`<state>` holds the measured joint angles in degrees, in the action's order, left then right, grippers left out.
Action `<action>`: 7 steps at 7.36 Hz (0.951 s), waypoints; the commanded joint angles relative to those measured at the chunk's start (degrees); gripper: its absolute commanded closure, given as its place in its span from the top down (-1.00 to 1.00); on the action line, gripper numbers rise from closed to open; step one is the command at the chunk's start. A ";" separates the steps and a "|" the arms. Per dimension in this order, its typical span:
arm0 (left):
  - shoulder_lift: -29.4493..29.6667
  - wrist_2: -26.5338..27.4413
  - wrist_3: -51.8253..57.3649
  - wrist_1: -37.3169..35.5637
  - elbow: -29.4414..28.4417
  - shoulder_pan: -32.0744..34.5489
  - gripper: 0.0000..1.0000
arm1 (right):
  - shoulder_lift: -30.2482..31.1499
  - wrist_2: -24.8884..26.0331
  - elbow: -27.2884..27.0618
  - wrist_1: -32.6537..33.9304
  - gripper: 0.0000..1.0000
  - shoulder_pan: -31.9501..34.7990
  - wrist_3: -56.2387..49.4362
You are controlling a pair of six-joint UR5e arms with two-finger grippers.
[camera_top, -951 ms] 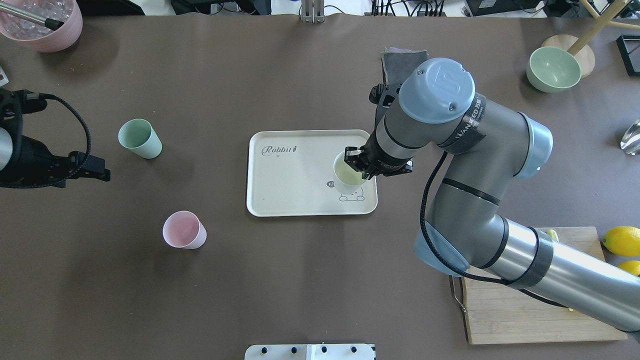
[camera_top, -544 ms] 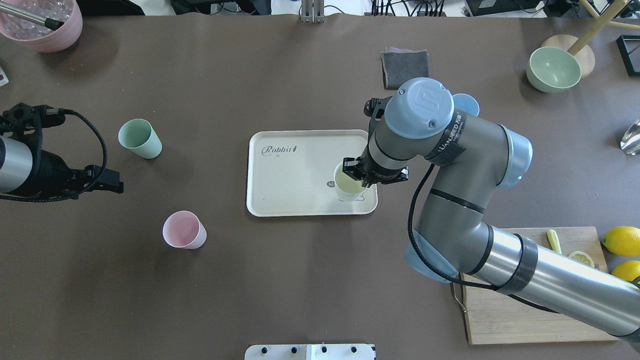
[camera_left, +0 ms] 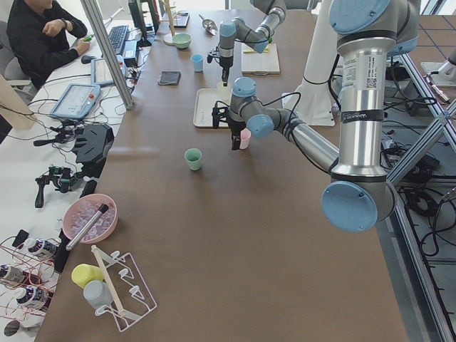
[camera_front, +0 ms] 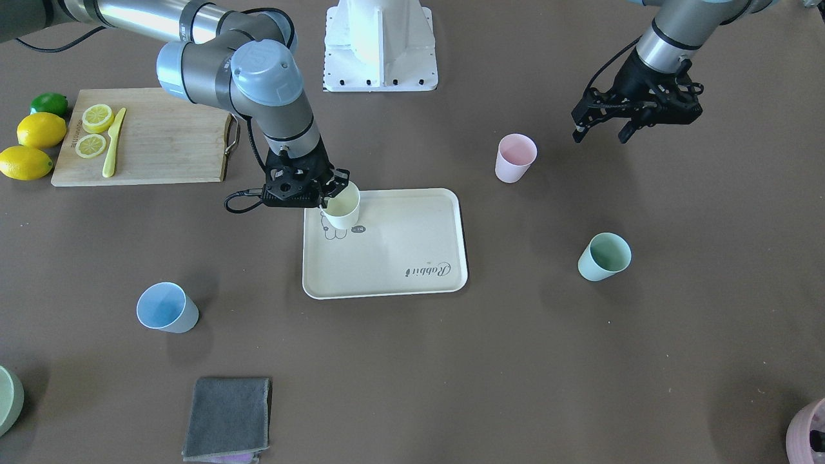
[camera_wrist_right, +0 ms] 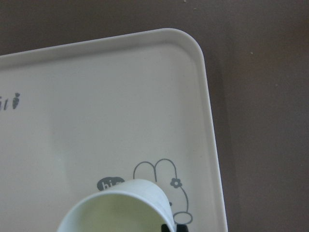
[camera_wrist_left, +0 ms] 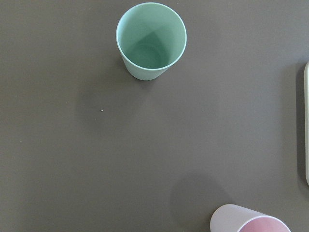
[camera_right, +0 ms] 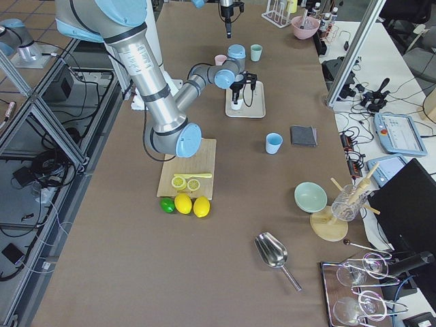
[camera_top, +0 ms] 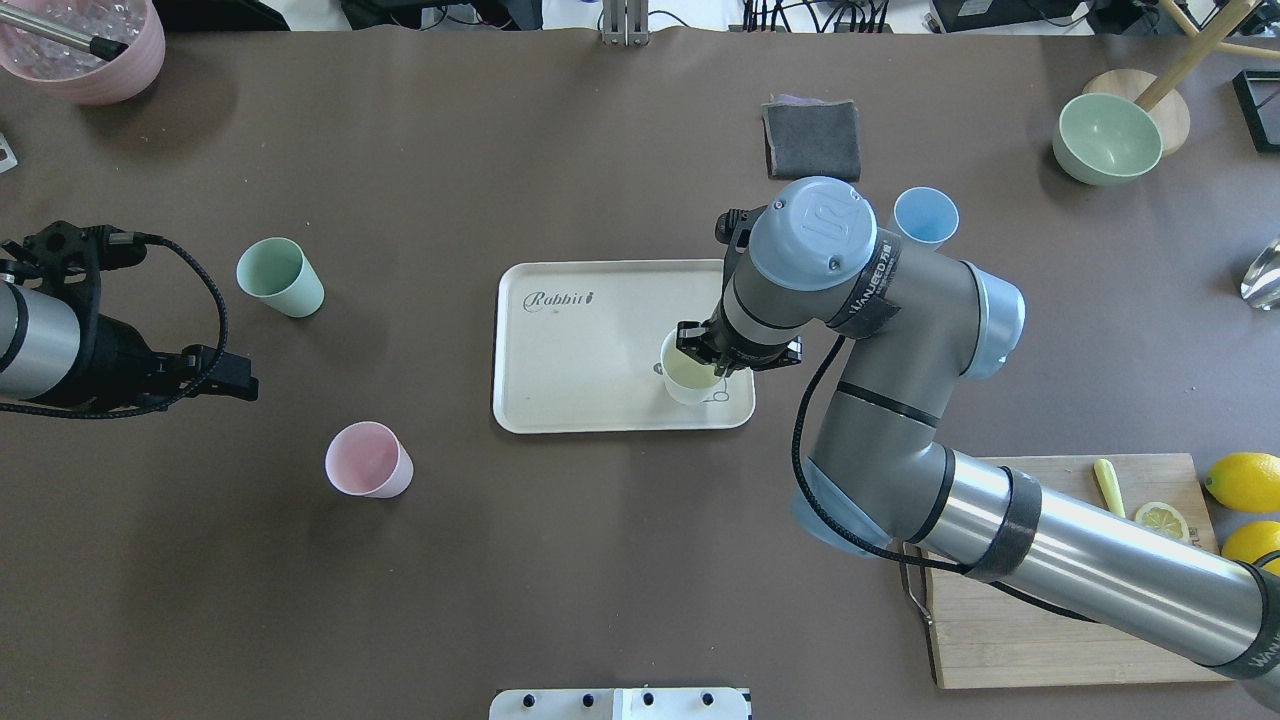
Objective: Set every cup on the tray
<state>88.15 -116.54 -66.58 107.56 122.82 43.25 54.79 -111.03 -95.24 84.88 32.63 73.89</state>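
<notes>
My right gripper (camera_top: 712, 360) is shut on the rim of the pale yellow cup (camera_top: 688, 374) and holds it upright at the rabbit drawing on the cream tray (camera_top: 580, 340). I cannot tell whether the cup touches the tray. The cup's rim shows in the right wrist view (camera_wrist_right: 116, 208). My left gripper (camera_front: 602, 129) is open and empty, above the table to the left of the pink cup (camera_front: 515, 157) and the mint green cup (camera_front: 604, 256). The light blue cup (camera_top: 925, 217) stands beyond my right arm. The left wrist view shows the mint cup (camera_wrist_left: 151, 41) and the pink cup (camera_wrist_left: 251, 223).
A wooden cutting board (camera_top: 1060, 610) with lemon slices and a knife lies at the near right, with lemons (camera_top: 1243, 481) beside it. A pale green bowl (camera_top: 1106, 138) stands at the far right, a grey cloth (camera_top: 811, 137) at the far middle and a mauve pot (camera_top: 85, 45) at the far left.
My right arm has come down with the yellow cup, uncovering the blue cup. My left arm has moved further in, toward the pink cup.
</notes>
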 commanded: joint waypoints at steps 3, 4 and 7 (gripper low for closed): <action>0.00 4.72 -3.62 -0.07 0.05 -5.69 0.96 | -0.04 0.20 -0.99 -0.15 1.00 0.32 0.12; -0.09 5.88 -4.08 -0.07 0.14 -7.46 0.96 | -0.04 -0.58 -2.91 0.55 1.00 1.46 0.03; 2.01 7.72 -6.45 -0.07 -1.00 -10.72 0.94 | 0.14 -4.97 -9.68 8.00 1.00 5.15 -0.76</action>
<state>89.00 -109.83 -72.62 107.49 122.55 33.86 54.84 -114.26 -102.05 89.72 36.36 73.52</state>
